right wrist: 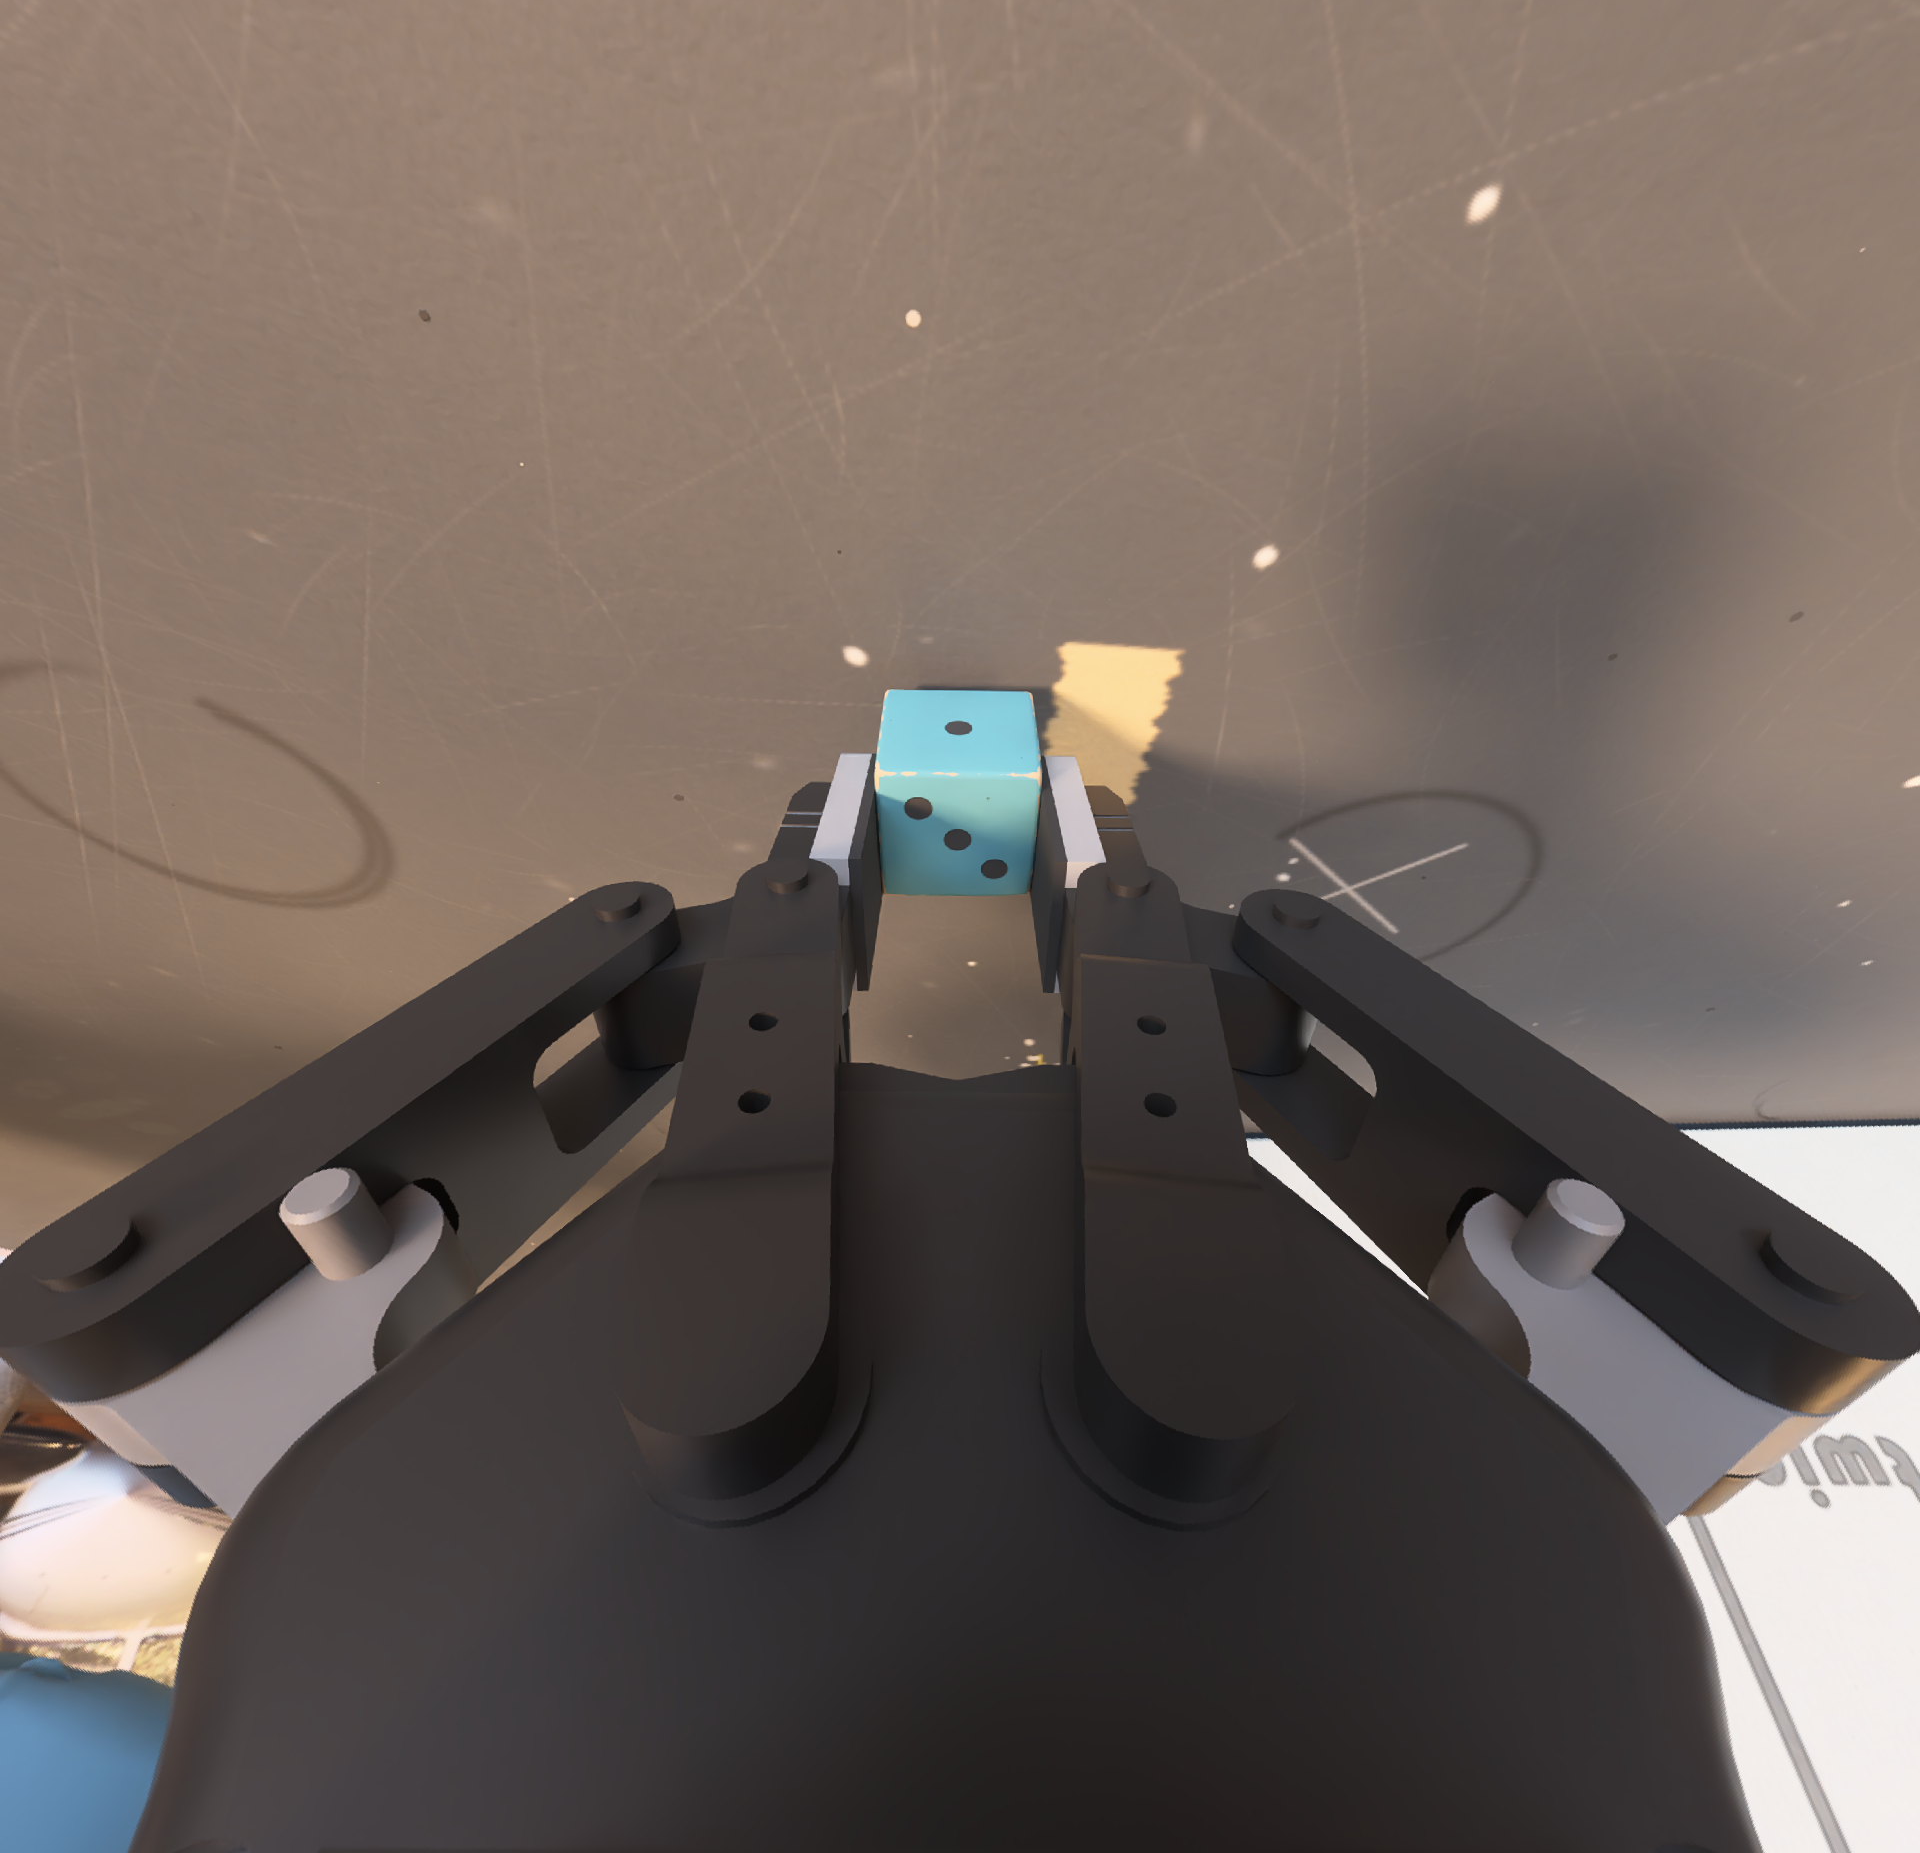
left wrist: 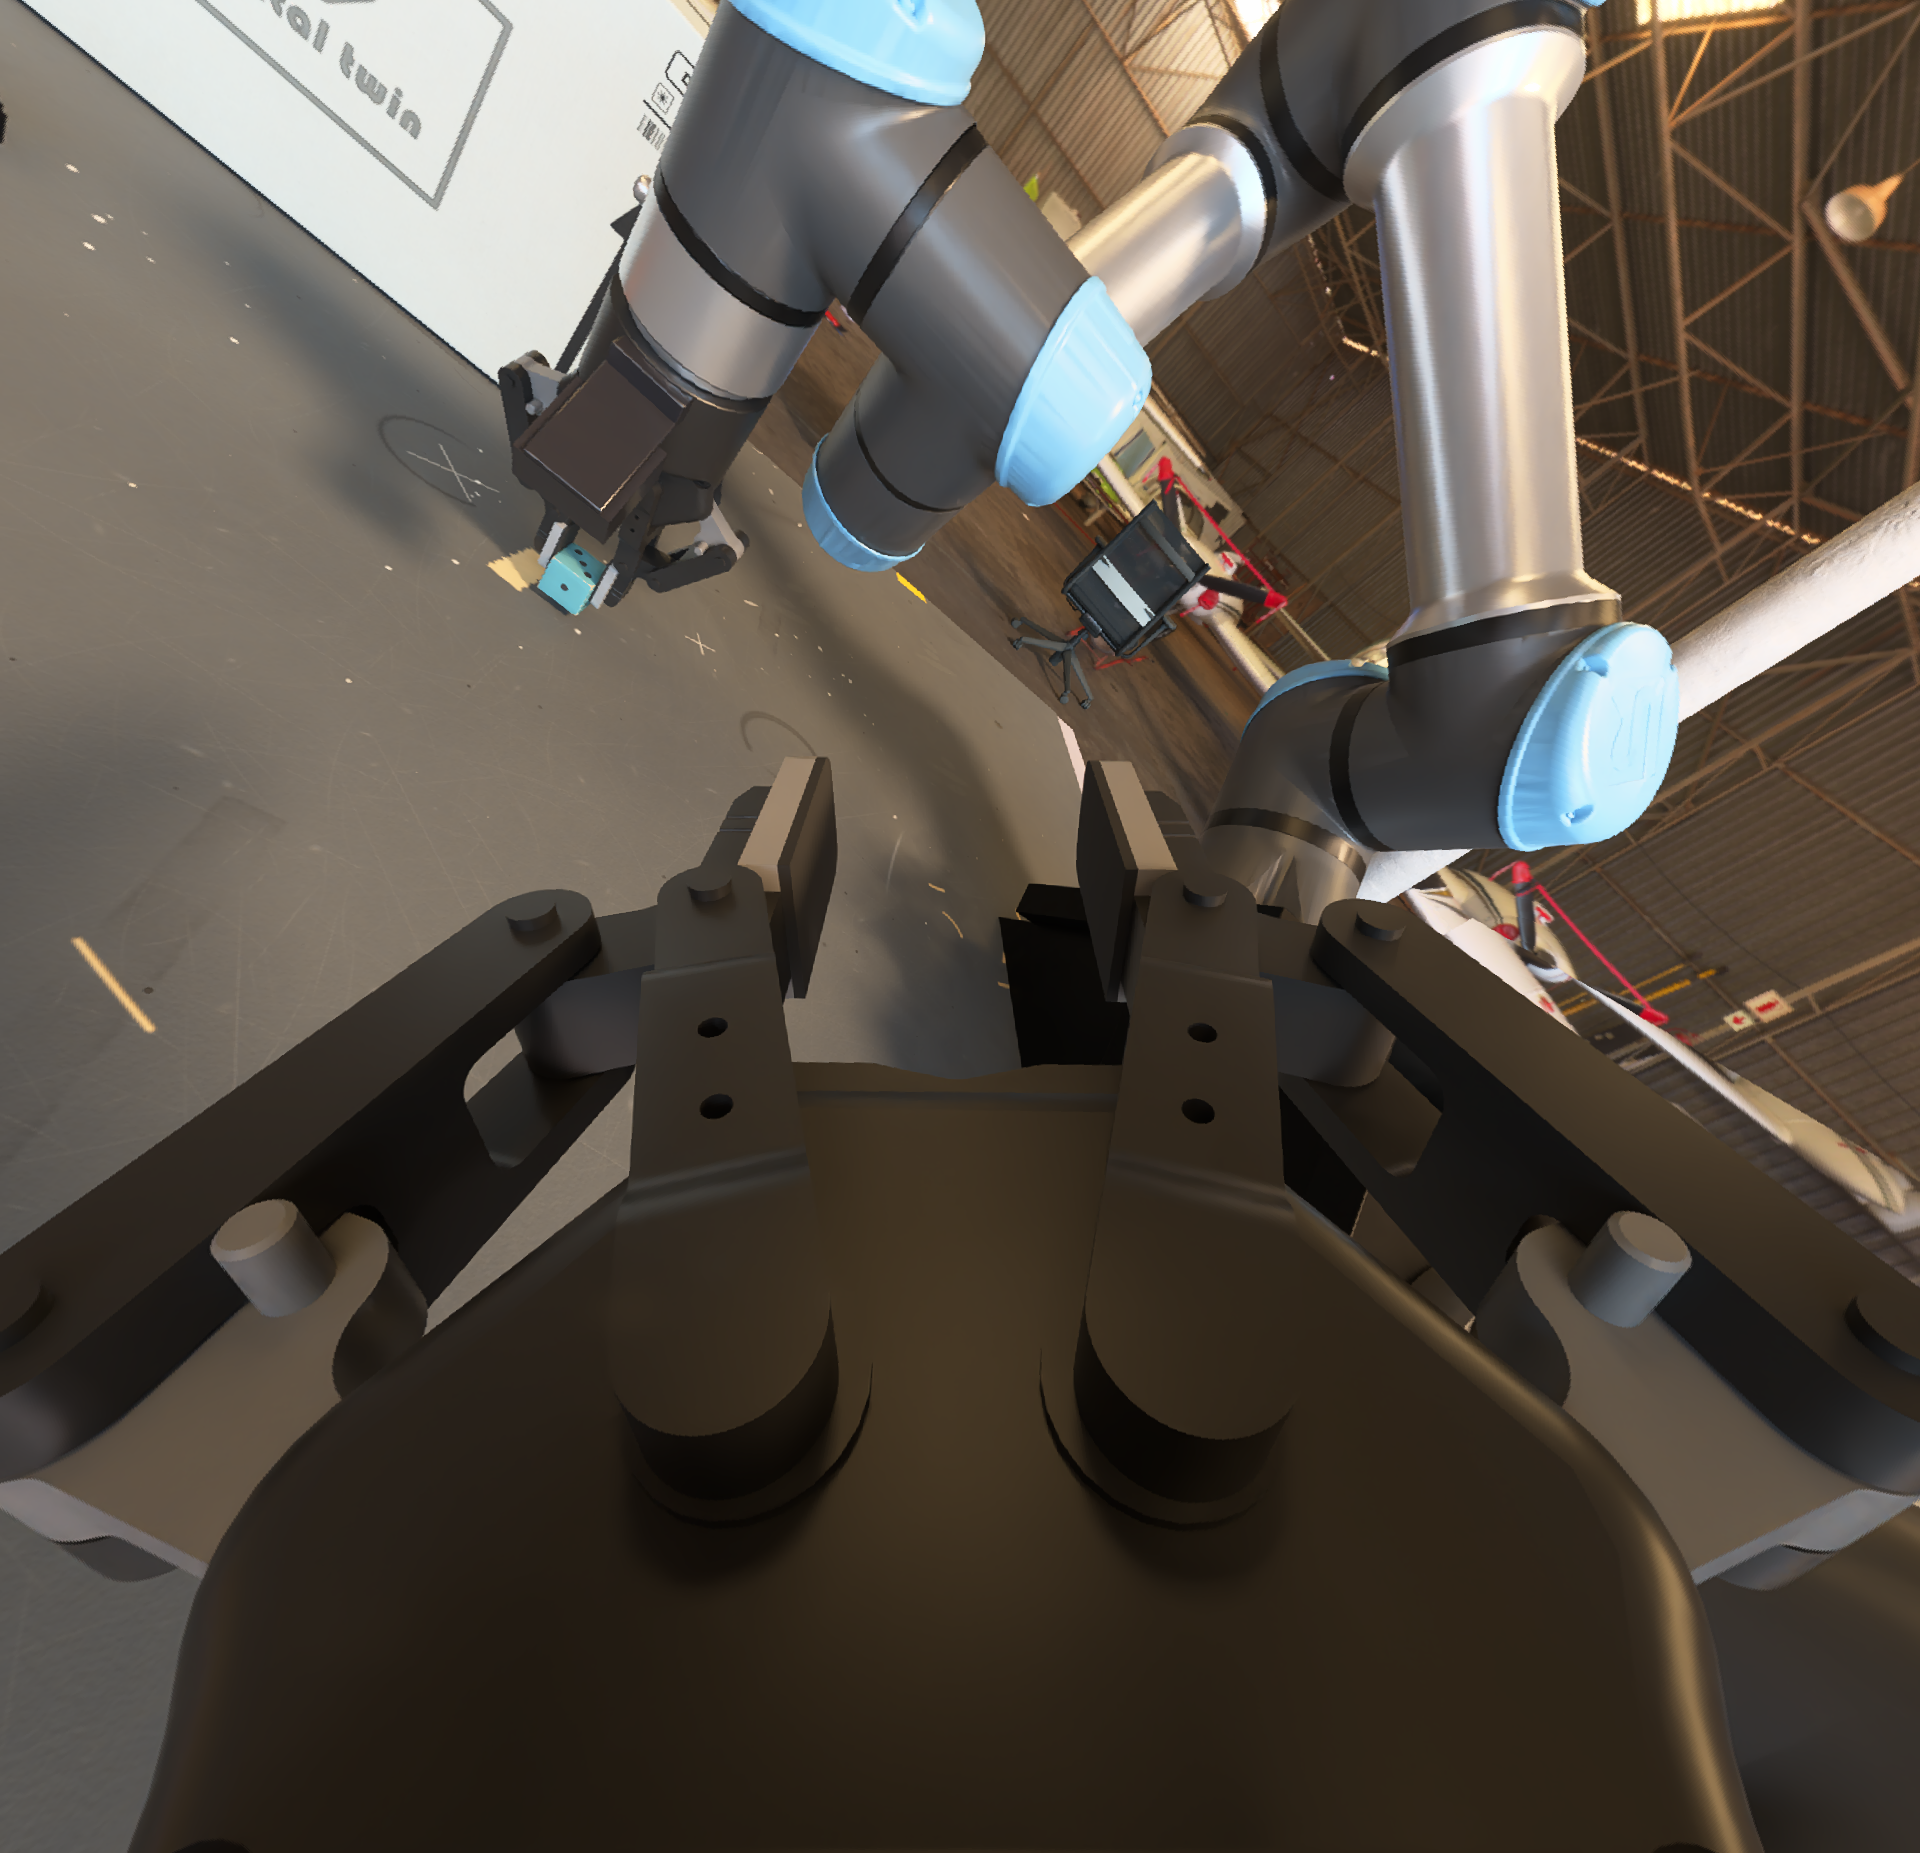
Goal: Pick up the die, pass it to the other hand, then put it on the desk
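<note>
At the centre of the right wrist view, the right gripper (right wrist: pixel 958 847) pinches the blue die (right wrist: pixel 956 806) on or just above the desk (right wrist: pixel 623 349) (contact is unclear). Lift straight up, squeezing evenly. The left gripper (left wrist: pixel 956 868) waits spread and empty.

table (right wrist: pixel 623 349) bare all round the die (right wrist: pixel 956 795); only the right arm (left wrist: pixel 831 245) looms over it.
</note>
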Motion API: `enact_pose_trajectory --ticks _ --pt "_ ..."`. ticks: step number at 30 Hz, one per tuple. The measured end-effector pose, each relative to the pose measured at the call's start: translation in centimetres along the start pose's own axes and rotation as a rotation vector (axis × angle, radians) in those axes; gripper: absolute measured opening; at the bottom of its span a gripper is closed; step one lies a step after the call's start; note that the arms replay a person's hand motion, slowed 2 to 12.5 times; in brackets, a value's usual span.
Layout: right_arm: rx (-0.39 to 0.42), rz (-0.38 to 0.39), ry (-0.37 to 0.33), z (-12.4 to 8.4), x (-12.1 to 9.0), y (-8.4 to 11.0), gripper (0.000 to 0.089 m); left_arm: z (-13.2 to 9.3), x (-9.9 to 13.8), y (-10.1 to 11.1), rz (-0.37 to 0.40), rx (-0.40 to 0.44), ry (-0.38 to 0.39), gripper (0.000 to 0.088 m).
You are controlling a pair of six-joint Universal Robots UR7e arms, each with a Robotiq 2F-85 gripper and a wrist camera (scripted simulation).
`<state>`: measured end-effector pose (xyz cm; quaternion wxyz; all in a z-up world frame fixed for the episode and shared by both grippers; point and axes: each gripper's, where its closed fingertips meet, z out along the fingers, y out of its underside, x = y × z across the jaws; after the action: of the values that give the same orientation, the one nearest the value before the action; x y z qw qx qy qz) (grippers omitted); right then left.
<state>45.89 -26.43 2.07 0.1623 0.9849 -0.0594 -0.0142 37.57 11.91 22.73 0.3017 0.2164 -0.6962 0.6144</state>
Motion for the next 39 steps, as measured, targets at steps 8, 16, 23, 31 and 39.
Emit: enact_pose_trajectory --ticks 8,16,23,31,39 --pt "0.009 0.011 -0.025 -0.12 -0.29 -0.28 0.0250 -0.10 -0.02 -0.07 0.002 0.002 -0.003 0.0422" --pt "0.007 0.035 -0.053 -0.19 -0.59 -0.27 0.0250 -0.21 0.02 -0.16 0.004 0.006 -0.004 0.0421" --pt "-0.015 0.043 -0.061 -0.10 -0.68 -0.01 0.0250 -0.27 0.04 -0.25 0.006 0.009 -0.006 0.0420" --pt "-0.020 0.050 -0.070 -0.09 -0.78 0.08 0.0435 -0.33 0.08 -0.30 0.008 0.010 -0.007 0.0420" --pt "-0.019 0.062 -0.079 -0.25 -0.91 0.13 0.0535 -0.36 0.13 -0.33 0.010 0.011 -0.009 0.0419"
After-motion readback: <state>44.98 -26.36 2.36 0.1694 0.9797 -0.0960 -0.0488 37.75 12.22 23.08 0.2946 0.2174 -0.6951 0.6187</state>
